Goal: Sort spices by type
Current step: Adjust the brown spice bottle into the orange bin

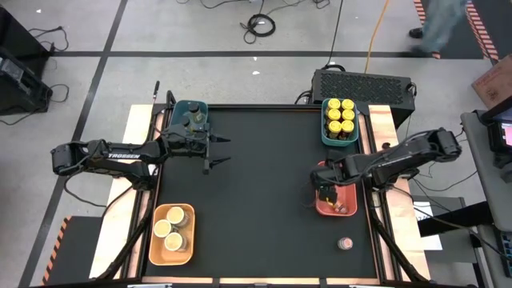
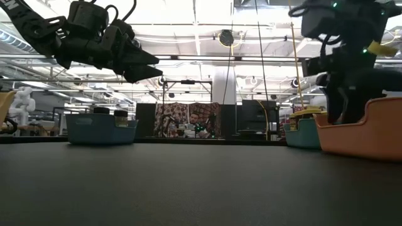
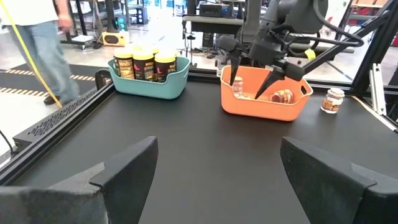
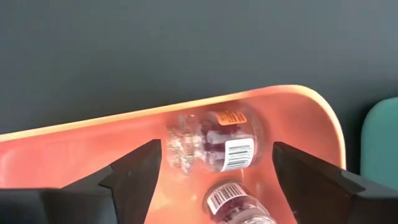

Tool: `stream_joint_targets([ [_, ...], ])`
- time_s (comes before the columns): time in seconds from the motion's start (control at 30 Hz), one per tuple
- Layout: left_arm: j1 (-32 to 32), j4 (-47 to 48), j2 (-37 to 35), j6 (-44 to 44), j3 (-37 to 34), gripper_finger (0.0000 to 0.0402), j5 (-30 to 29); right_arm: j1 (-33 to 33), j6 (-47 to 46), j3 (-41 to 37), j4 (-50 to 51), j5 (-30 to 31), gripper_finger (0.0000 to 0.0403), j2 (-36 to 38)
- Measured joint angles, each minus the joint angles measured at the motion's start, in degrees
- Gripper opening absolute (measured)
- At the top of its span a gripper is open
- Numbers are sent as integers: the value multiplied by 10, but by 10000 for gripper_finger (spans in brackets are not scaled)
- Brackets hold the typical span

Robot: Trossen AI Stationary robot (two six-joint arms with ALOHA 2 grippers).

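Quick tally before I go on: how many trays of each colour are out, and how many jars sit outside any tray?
Teal trays: 2, one by the left arm, one by the right arm
Orange trays: 2, one on the left side, one on the right side
Jar outside the trays: 1
Total: 4 trays and 1 loose jar

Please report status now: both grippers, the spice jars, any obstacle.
Right gripper open over salmon tray, jar released inside. Left gripper open, idle by dark-lid tray. One jar loose on mat; nothing blocking.
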State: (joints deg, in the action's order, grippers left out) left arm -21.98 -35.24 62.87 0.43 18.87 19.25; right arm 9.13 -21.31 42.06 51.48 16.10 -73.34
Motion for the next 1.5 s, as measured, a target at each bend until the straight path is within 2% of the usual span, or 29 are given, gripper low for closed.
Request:
stream_joint_targets([
  [0.2,0,2,0,4,0,341,0,-19,24,0,1,-26,316,-30],
  [0.53,0,2,0,3,0,341,0,-28,40,2,-8,-14,318,-79],
  [0.63,0,2,0,3,0,341,0,-29,42,0,-18,-28,318,-89],
  [1.1,0,2,0,3,0,341,0,-28,48,1,-19,-34,318,-90],
  [1.23,0,2,0,3,0,341,0,-28,41,25,4,-47,318,-88],
  [1.5,0,2,0,3,0,341,0,-28,17,120,123,-47,301,-88],
])
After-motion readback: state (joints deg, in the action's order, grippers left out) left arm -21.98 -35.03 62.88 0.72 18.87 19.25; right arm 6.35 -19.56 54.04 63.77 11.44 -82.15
